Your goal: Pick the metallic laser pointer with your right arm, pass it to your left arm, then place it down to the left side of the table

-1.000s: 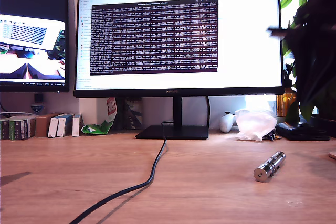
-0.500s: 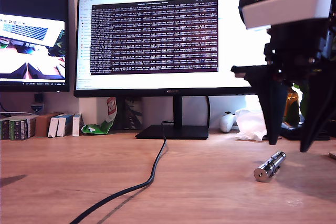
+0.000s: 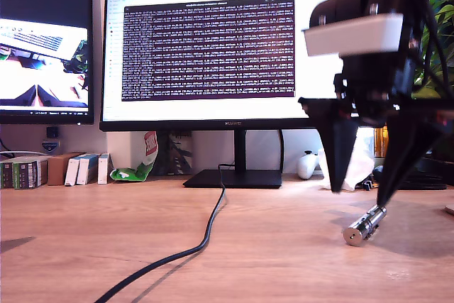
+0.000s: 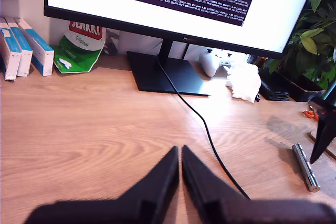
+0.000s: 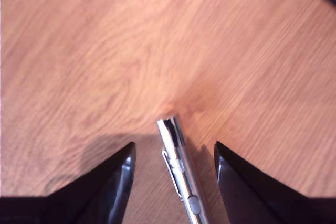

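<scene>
The metallic laser pointer (image 3: 364, 223) lies on the wood-grain table (image 3: 106, 246) near the exterior view's right, flat round end toward the camera. My second gripper (image 3: 359, 198) hangs just above it, open, one dark finger on each side. In the second wrist view the laser pointer (image 5: 179, 169) with its clip lies between the spread fingers (image 5: 113, 182), untouched. My first gripper (image 4: 179, 149) is shut and empty, held over bare table (image 4: 79, 129). From there the laser pointer (image 4: 306, 167) shows far off, with a finger (image 4: 320, 140) of the other arm beside it.
A black cable (image 3: 206, 235) runs from the monitor stand (image 3: 234, 178) across the table toward the front. Small boxes (image 3: 85, 168), a green packet (image 3: 135, 172), crumpled white tissue (image 4: 244, 83), a white controller (image 4: 210, 62) and a plant (image 4: 310, 40) line the back edge.
My second arm has come in from the exterior view's upper right, moved left and dropped, so its open fingers now straddle the laser pointer. The pointer has not moved.
</scene>
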Tool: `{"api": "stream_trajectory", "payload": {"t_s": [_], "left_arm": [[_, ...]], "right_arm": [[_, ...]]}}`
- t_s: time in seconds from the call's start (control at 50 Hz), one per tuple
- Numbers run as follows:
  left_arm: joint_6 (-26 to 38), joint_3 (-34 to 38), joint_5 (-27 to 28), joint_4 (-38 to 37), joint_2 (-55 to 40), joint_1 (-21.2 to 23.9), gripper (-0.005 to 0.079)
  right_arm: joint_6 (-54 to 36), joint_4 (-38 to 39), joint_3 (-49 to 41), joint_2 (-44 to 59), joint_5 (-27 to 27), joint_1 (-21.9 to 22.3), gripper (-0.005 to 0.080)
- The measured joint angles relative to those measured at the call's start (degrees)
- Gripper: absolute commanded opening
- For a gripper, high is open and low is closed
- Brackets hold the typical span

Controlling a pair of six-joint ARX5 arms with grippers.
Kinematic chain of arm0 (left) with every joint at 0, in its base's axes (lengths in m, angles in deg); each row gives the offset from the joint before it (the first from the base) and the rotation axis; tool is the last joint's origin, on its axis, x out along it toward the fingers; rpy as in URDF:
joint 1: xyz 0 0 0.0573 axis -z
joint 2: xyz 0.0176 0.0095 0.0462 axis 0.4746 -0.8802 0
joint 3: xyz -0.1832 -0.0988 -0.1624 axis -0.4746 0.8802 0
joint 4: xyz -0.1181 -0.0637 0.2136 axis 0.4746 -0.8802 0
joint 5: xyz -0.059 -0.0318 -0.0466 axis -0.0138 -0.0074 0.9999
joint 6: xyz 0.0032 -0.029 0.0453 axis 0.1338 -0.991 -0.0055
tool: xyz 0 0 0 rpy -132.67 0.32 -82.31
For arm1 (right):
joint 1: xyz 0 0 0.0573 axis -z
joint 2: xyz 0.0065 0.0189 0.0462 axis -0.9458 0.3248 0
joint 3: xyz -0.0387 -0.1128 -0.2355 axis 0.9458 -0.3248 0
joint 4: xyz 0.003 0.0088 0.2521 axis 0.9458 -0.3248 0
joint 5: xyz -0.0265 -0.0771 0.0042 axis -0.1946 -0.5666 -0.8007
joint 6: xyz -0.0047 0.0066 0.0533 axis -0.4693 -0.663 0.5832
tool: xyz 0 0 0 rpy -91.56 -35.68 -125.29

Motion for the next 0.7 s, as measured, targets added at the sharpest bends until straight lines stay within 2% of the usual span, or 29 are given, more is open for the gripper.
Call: {"api": "stream_trajectory", "payload": {"t_s": [0.34, 0.7], "left_arm": [[0.0, 0.0, -0.26, 0.26, 0.0, 0.0, -0.0019], [0.0, 0.0, -0.44, 0.42, 0.0, 0.0, -0.0019]], "right_arm": [[-2.4, 1.14, 0.0, 0.63, 0.2, 3.85, 0.0436], [-3.19, 2.71, 0.61, 6.45, 0.2, 3.78, 0.0424]]}}
